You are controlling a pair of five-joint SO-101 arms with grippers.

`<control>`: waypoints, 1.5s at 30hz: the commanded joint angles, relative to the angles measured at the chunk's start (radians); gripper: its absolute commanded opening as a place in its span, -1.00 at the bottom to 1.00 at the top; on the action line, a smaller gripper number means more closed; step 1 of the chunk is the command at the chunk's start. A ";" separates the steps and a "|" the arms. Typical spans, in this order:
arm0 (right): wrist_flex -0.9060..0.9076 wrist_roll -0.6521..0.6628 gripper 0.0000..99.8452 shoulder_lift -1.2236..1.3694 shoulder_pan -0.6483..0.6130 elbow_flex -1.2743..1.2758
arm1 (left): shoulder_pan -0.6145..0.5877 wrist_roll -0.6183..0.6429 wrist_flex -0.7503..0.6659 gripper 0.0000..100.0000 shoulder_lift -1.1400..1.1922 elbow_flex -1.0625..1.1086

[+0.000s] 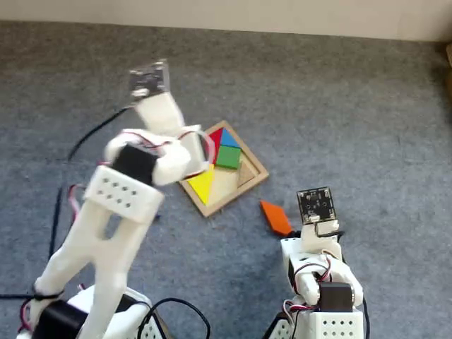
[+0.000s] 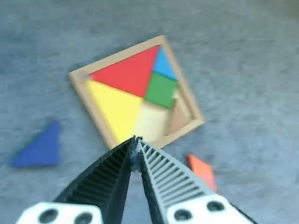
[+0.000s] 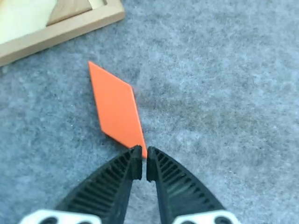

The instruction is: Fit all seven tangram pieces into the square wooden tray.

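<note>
Tangram tray [image 2: 117, 59] part-filled, blue triangle [image 2: 41, 148] outside

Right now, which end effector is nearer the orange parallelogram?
Right. The right end effector sits at a corner of the orange parallelogram; the left end effector hangs at the rim of the wooden tray, farther away.

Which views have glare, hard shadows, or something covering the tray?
High view: even light, no glare, but the left arm covers the left corner of the tray. Left wrist view: no glare; the tips of the left gripper overlap the tray's near corner. Right wrist view: soft, even light on the orange piece, no hard shadow; the frame cuts off most of the tray.
</note>
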 commanded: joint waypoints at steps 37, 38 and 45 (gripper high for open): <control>-0.024 -0.388 -0.71 1.374 -0.381 -1.178 | -0.329 -0.157 -0.338 -0.99 -1.035 1.204; -0.041 -0.391 -0.71 1.420 -0.390 -1.207 | -0.329 -0.157 -0.339 -0.99 -1.052 1.213; -0.061 -0.390 -0.70 1.767 -0.433 -1.438 | -0.331 -0.158 -0.338 -0.99 -1.178 1.294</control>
